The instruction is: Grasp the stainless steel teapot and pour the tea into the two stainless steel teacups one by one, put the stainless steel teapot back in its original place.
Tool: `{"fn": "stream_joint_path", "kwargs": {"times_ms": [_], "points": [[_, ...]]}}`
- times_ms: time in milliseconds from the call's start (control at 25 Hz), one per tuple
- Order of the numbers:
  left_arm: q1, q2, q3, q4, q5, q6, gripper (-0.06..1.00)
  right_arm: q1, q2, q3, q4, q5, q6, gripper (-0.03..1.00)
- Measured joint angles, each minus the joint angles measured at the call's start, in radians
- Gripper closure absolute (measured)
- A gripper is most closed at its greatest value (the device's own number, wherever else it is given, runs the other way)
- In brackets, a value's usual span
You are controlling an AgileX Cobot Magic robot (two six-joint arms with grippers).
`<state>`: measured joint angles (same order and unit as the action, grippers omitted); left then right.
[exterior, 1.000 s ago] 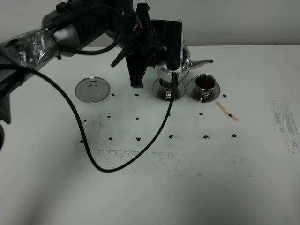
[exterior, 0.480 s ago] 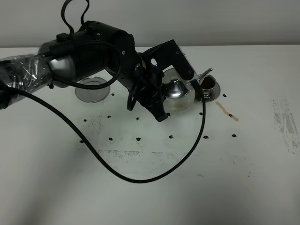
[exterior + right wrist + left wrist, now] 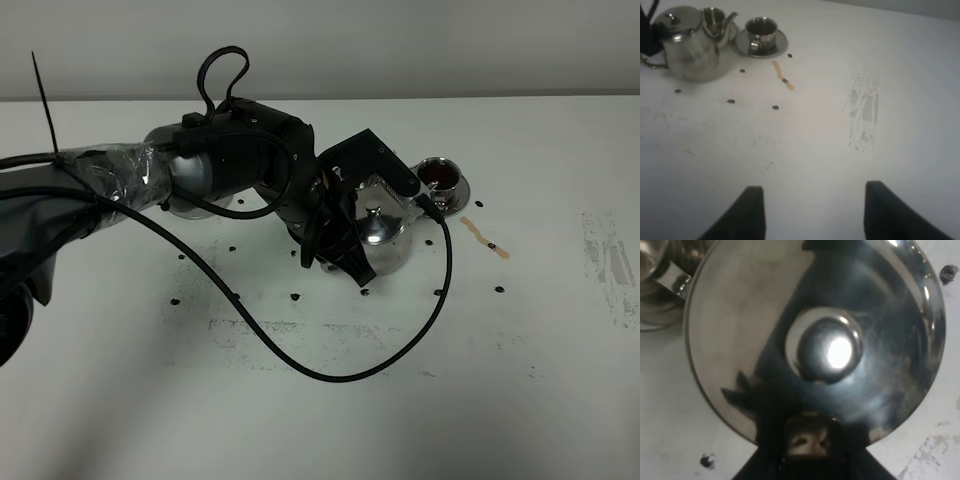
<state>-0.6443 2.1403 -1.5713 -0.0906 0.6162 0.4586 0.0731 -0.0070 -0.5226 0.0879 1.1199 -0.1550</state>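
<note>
The stainless steel teapot [image 3: 386,232] stands upright, low at the table, just in front of the cups; I cannot tell whether it touches. My left gripper [image 3: 343,243] is shut on its loop handle [image 3: 809,439], beside the domed lid [image 3: 826,346]. One teacup [image 3: 440,180] on its saucer holds dark tea. The other teacup [image 3: 714,16] shows behind the teapot's [image 3: 687,42] spout, beside the first teacup [image 3: 761,30]; in the high view the arm hides it. The steel disc [image 3: 186,209] is mostly covered by the left arm. My right gripper [image 3: 812,212] hangs open over bare table.
A brown tea streak [image 3: 485,238] lies right of the cups. A black cable [image 3: 350,375] loops over the table in front of the teapot. Small black dots [image 3: 438,292] mark the surface, and scuff marks [image 3: 610,260] sit at the far right.
The left arm has carried the teapot from above the cups down and toward the table's front. The arm now lies lower, across the steel disc.
</note>
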Motion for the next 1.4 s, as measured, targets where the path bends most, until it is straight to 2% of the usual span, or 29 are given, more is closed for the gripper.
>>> {"fn": "stream_joint_path", "kwargs": {"times_ms": [120, 200, 280, 440, 600, 800, 1080, 1160, 1400], "points": [[0.000, -0.006, -0.009, 0.001, 0.005, 0.004, 0.75, 0.000, 0.000, 0.000, 0.000, 0.000, 0.000, 0.50], [0.000, -0.014, -0.043, 0.016, 0.043, 0.027, 0.75, 0.000, 0.000, 0.000, 0.000, 0.000, 0.000, 0.50], [0.002, -0.025, -0.105, 0.050, 0.103, 0.053, 0.75, 0.000, 0.000, 0.000, 0.000, 0.000, 0.000, 0.50], [0.036, -0.032, -0.269, 0.171, 0.229, 0.106, 0.75, 0.000, 0.000, 0.000, 0.000, 0.000, 0.000, 0.50], [0.125, -0.031, -0.382, 0.245, 0.288, 0.290, 0.75, 0.000, 0.000, 0.000, 0.000, 0.000, 0.000, 0.50], [0.225, 0.020, -0.493, 0.264, 0.388, 0.529, 0.75, 0.000, 0.000, 0.000, 0.000, 0.000, 0.000, 0.50], [0.252, 0.160, -0.627, 0.297, 0.417, 0.834, 0.75, 0.000, 0.000, 0.000, 0.000, 0.000, 0.000, 0.50], [0.247, 0.188, -0.659, 0.329, 0.415, 0.871, 0.75, 0.000, 0.000, 0.000, 0.000, 0.000, -0.001, 0.50], [0.222, 0.237, -0.713, 0.408, 0.403, 0.894, 0.75, 0.000, 0.000, 0.000, 0.000, 0.000, -0.001, 0.50]]}}
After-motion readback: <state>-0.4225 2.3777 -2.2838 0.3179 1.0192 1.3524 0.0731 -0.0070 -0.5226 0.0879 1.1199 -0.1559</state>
